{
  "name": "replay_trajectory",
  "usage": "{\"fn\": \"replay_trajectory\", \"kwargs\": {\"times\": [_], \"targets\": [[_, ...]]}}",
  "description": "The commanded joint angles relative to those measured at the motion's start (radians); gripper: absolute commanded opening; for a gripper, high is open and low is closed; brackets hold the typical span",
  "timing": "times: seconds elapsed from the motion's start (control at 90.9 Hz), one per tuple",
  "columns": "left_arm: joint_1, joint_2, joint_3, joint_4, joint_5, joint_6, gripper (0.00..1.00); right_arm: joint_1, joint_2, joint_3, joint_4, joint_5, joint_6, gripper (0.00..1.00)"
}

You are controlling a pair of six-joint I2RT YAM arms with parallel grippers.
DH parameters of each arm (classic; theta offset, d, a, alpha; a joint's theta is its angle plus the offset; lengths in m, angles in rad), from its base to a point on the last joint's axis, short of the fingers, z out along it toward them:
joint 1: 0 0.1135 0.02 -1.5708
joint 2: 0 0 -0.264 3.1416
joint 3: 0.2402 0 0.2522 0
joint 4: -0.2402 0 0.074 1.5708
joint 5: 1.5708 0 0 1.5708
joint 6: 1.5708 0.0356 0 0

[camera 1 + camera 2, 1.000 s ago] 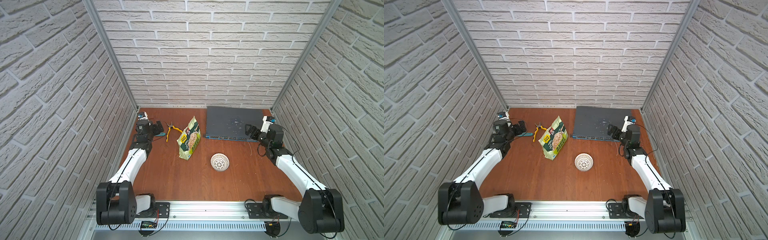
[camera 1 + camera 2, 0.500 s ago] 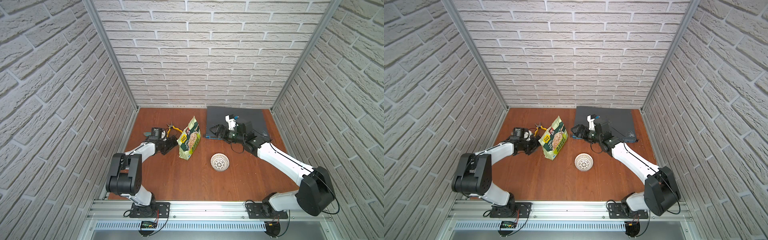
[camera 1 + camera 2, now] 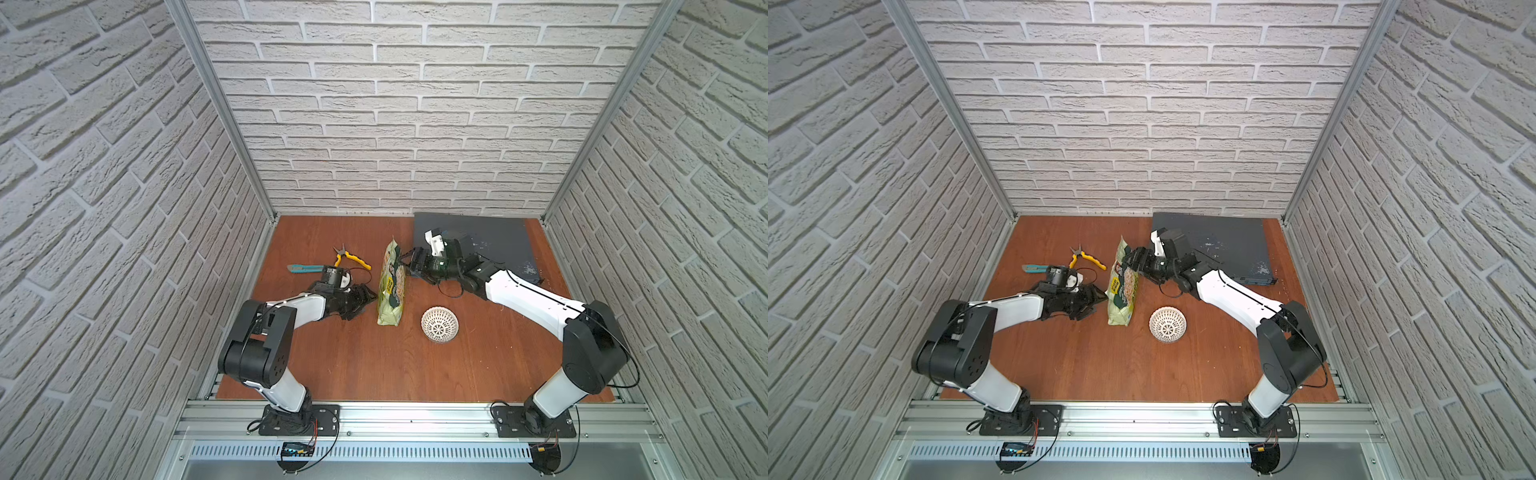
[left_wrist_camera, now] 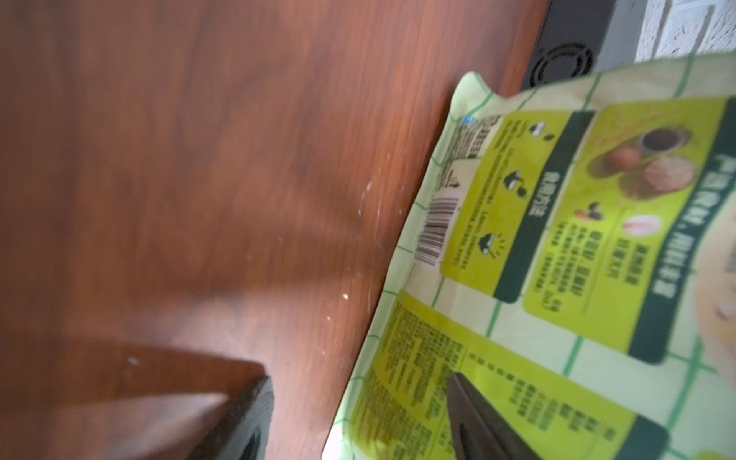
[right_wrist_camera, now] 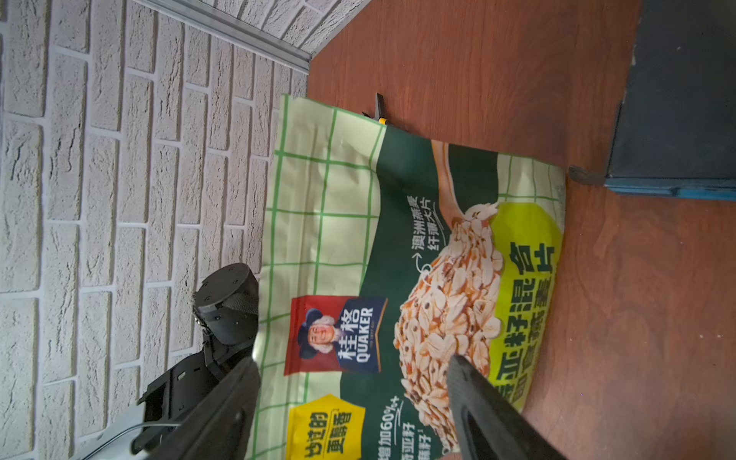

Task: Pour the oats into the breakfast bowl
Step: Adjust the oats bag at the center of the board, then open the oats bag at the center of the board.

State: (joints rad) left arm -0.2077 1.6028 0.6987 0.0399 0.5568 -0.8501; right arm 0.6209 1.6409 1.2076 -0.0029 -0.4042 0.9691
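Observation:
The green oats pouch (image 3: 390, 291) (image 3: 1122, 291) stands upright mid-table; the oats themselves are hidden inside it. The breakfast bowl (image 3: 439, 325) (image 3: 1168, 325), white with a lattice pattern, sits to its right, nearer the front. My left gripper (image 3: 366, 297) (image 3: 1096, 297) is low against the pouch's left face. In the left wrist view it (image 4: 358, 426) is open, with the pouch's (image 4: 557, 239) lower edge between its fingers. My right gripper (image 3: 409, 266) (image 3: 1133, 262) is by the pouch's upper right side. In the right wrist view it (image 5: 352, 360) is open, facing the pouch's printed front (image 5: 418, 259).
Yellow-handled pliers (image 3: 351, 257) (image 3: 1086, 258) and a teal utility knife (image 3: 303, 269) (image 3: 1034, 268) lie behind the left arm. A flat dark grey box (image 3: 490, 241) (image 3: 1225, 241) fills the back right corner. Brick walls close in three sides.
Both arms have swung in from the back corners to the pouch, one on each side. Both pairs of jaws have narrowed. The pouch now looks narrower from above.

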Motion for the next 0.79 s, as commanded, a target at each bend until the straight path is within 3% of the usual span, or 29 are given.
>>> {"fn": "replay_trajectory", "kwargs": {"times": [0.0, 0.209, 0.418, 0.638, 0.781], "targets": [[-0.041, -0.025, -0.023, 0.035, -0.051, -0.035, 0.71, 0.006, 0.002, 0.04, 0.01, -0.023, -0.02, 0.74], [-0.066, -0.051, -0.038, 0.029, -0.132, -0.046, 0.71, 0.007, -0.001, 0.057, -0.017, -0.027, -0.046, 0.69], [-0.066, -0.06, -0.025, 0.006, -0.159, -0.034, 0.71, 0.015, 0.044, 0.129, -0.059, -0.069, -0.075, 0.57], [-0.066, -0.061, -0.023, -0.006, -0.167, -0.026, 0.72, 0.028, 0.071, 0.163, -0.103, -0.067, -0.096, 0.53], [-0.067, -0.061, -0.019, -0.011, -0.171, -0.024, 0.72, 0.032, 0.077, 0.167, -0.116, -0.06, -0.099, 0.42]]}}
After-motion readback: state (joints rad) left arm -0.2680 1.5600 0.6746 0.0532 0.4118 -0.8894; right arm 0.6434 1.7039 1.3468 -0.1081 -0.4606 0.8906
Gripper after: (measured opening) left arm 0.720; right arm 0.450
